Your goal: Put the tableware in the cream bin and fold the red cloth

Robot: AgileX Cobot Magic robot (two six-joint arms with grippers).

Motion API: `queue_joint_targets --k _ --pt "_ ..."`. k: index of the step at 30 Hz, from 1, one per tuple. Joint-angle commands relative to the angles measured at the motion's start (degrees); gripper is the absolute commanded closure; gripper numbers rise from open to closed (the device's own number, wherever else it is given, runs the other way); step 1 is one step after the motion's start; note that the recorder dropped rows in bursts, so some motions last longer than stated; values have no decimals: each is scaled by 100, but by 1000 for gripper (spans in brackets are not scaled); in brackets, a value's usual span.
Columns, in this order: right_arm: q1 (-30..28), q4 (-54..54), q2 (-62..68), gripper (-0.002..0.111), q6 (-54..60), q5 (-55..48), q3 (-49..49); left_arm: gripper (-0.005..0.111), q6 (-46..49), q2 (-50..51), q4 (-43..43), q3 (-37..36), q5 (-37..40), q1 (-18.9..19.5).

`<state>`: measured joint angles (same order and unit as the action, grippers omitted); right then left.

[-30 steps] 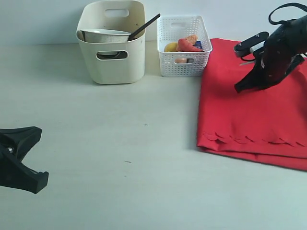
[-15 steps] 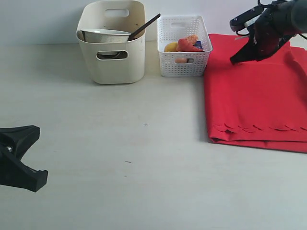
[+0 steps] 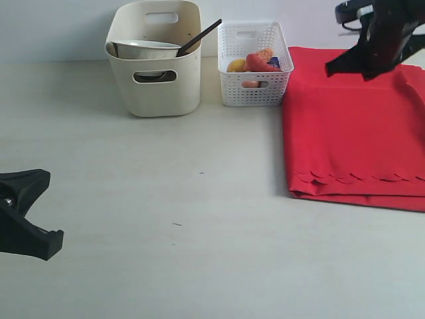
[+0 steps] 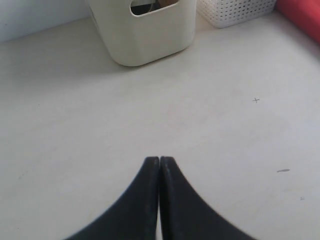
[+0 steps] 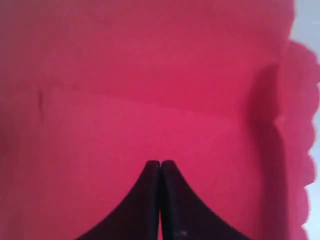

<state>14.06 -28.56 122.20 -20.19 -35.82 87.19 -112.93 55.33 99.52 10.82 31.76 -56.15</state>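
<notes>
The red cloth (image 3: 355,136) lies folded on the table at the right, its scalloped edge toward the front. My right gripper (image 3: 330,69) hovers above the cloth's far part, shut and holding nothing; in the right wrist view the gripper (image 5: 160,163) hangs over the red cloth (image 5: 150,90). The cream bin (image 3: 156,73) stands at the back left with tableware inside: a pale bowl (image 3: 143,48) and a dark utensil (image 3: 199,37) leaning out. My left gripper (image 3: 54,240) rests shut at the near left; in its own view the gripper (image 4: 159,159) points toward the cream bin (image 4: 145,35).
A white lattice basket (image 3: 254,63) holding food items stands between the bin and the cloth, also seen as a white basket (image 4: 235,10). Bare pale tabletop (image 3: 199,199) spreads across the middle and front.
The right gripper rose and moved back from the cloth toward the far right. The cloth's front fold settled flatter and squarer. The left gripper stayed nearly still.
</notes>
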Motion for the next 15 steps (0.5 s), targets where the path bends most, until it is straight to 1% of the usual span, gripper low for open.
queue_joint_targets --k 1,4,7,12,15 --pt "-7 120 -15 108 54 926 -867 104 20 -28 42 -18 73 24" --pt "-20 -52 80 108 54 1530 -1190 104 20 -28 42 -18 73 24" --pt "-53 -378 385 108 -143 1740 -1148 104 20 -28 42 -18 73 24" --pt "-83 -876 982 108 -387 1796 -670 104 20 -28 42 -18 73 24" --pt "-83 -939 1225 108 -387 1783 -284 104 20 -28 42 -18 73 24"
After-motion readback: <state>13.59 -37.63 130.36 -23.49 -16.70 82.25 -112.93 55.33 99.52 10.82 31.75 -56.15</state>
